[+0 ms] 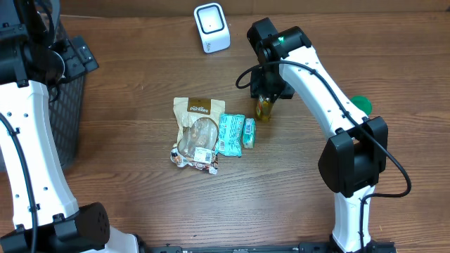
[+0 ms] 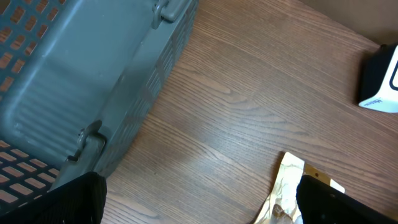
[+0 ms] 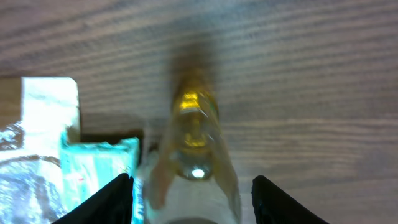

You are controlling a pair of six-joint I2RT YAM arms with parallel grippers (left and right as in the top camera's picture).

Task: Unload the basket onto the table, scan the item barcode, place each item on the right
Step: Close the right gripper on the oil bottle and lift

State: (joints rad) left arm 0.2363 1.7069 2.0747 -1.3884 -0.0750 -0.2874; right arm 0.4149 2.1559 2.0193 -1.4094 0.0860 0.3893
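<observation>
Wooden table [image 1: 140, 204], right jaws astride but clear of yellow bottle [image 3: 196, 140], left jaws wide apart.

Dark mesh basket [image 1: 67, 105] at the table's [image 1: 140, 204] left edge, green object [image 1: 361, 104] at right.

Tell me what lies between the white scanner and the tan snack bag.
Only bare wood table lies between the scanner and the snack bag, as the overhead view shows.
</observation>
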